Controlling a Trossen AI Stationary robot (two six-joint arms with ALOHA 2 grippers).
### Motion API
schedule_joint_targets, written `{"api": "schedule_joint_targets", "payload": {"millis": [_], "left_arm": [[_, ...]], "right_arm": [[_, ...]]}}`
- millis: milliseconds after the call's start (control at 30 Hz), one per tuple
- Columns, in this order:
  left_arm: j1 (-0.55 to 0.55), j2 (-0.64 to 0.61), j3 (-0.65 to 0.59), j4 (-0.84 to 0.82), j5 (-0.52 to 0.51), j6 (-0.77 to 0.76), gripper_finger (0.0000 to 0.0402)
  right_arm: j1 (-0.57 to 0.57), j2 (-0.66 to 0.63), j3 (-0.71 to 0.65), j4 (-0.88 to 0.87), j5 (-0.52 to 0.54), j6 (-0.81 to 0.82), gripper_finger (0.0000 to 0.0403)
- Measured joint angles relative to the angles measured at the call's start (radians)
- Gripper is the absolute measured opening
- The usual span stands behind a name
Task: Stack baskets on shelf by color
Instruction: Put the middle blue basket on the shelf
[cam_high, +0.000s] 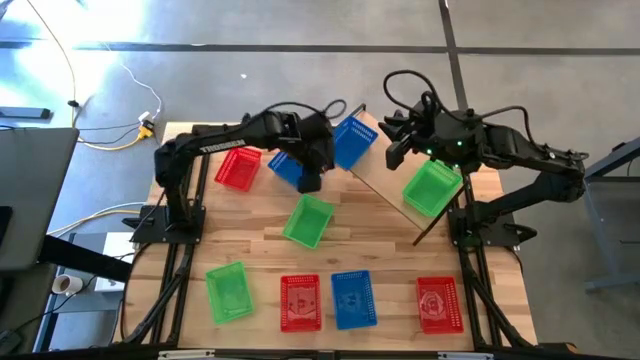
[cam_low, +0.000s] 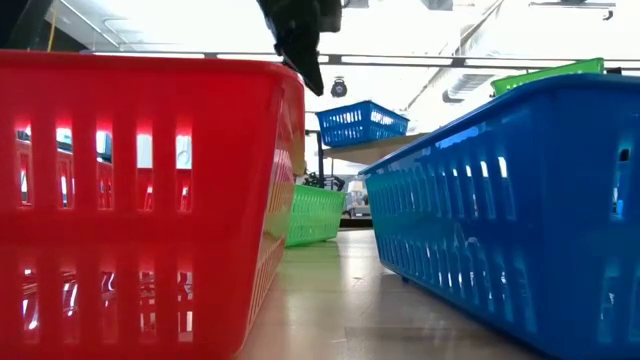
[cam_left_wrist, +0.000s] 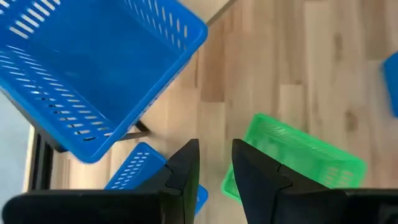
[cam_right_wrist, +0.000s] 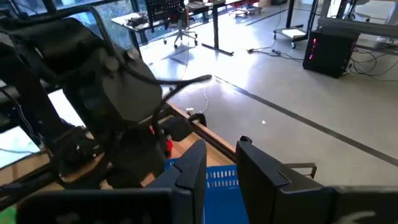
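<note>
The shelf (cam_high: 388, 185) lies slantwise across the far right of the table. On it stand a blue basket (cam_high: 353, 140) and a green basket (cam_high: 432, 187). My left gripper (cam_left_wrist: 216, 146) hangs open, fingers pointing down, over the table beside the shelf. It has nothing between its fingers. Below it are a second blue basket (cam_left_wrist: 134, 169) and a green basket (cam_left_wrist: 292, 155), both standing on the tabletop. My right gripper (cam_right_wrist: 221, 146) is open and high up. It points over the shelf's blue basket (cam_right_wrist: 217, 177) toward the left arm.
A red basket (cam_high: 238, 167) stands at the far left. Along the near edge stand a green basket (cam_high: 228, 290), a red one (cam_high: 300, 301), a blue one (cam_high: 352, 298) and another red one (cam_high: 438, 303). The low view looks between that red basket (cam_low: 140, 200) and that blue one (cam_low: 520, 200).
</note>
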Motion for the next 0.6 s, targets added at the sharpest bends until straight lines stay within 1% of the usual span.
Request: {"api": "schedule_joint_targets", "payload": {"millis": [133,233,300,433,600], "left_arm": [[-0.006,0.048,0.000,0.006,-0.039,-0.026,0.0085],[-0.005,0.075,0.000,0.021,-0.045,-0.049,0.0085],[-0.003,0.080,0.000,0.033,-0.051,-0.057,0.0085],[-0.003,0.092,0.000,0.076,-0.102,-0.079,0.0085],[-0.003,0.090,0.000,0.115,-0.114,-0.082,0.0085]], "right_arm": [[0.000,-0.001,0.000,-0.012,0.000,0.000,0.0074],[0.000,-0.001,0.000,-0.013,0.000,0.000,0.0074],[0.000,-0.001,0.000,-0.013,0.000,0.000,0.0074],[0.000,-0.001,0.000,-0.013,0.000,-0.006,0.0074],[0.000,-0.001,0.000,-0.013,0.000,-0.008,0.0074]]}}
